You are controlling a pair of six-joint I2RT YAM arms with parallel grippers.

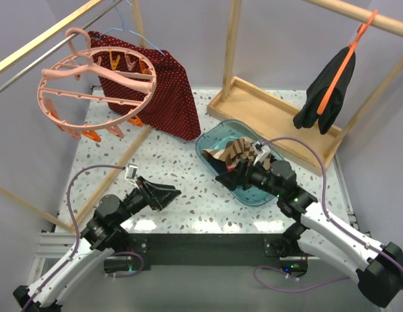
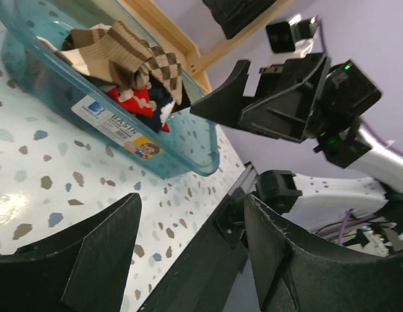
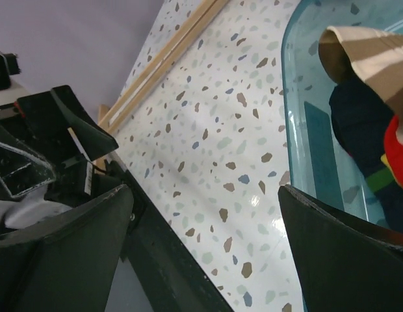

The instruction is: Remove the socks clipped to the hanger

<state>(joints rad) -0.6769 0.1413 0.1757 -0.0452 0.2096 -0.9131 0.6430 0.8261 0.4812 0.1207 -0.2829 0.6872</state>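
Note:
The pink ring hanger [image 1: 94, 88] hangs from the rail at the top left, and I see nothing in its pink and orange clips. Several socks [image 1: 239, 151], brown checked and navy with red, lie heaped in a teal basin [image 1: 211, 140] mid-table. My right gripper [image 1: 234, 177] hangs open over the basin's near rim, nothing between its fingers. In its wrist view the right gripper [image 3: 205, 195] straddles the basin's rim [image 3: 289, 130], the socks [image 3: 374, 62] to its right. My left gripper [image 1: 168, 195] is open and empty, raised over the table, left of the basin. The left wrist view shows the left gripper [image 2: 192, 214] facing the socks [image 2: 133, 55].
A red white-dotted cloth [image 1: 159, 91] on a light-blue wire hanger hangs behind the ring hanger. A black garment [image 1: 325, 94] hangs from an orange hanger at the top right, above a wooden tray [image 1: 279, 120]. Wooden frame posts and a slanting slat [image 1: 123, 169] border the left side.

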